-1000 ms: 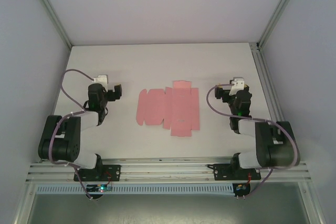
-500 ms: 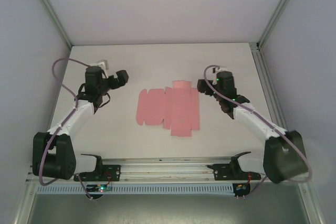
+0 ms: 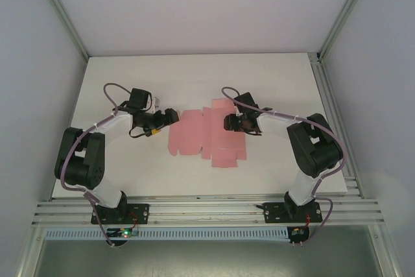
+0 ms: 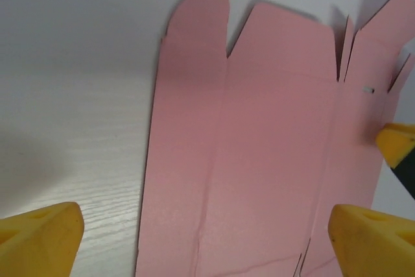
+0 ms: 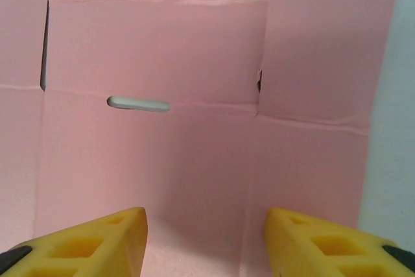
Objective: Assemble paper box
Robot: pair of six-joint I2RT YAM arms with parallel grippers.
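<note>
- We see the paper box [image 3: 207, 135] lying flat, centre frame.
- Left gripper [image 3: 170, 116], at its left edge: spread wide.
- Right gripper [image 3: 228, 122], over its right part: half spread, empty.

Top external: sat high, above and behind arm bases, looked down and forward; whole table [image 3: 117, 76] in frame, far off. Left wrist: sat low by left edge of box [image 3: 207, 135], looked across it toward right arm, close; left gripper [image 4: 207, 241] fingertips at bottom corners. Right wrist: looked down on box, nearest of three. All three shared box; left wrist view also caught right gripper [image 3: 228, 122] fingertip [image 4: 395, 144] at right edge.
</note>
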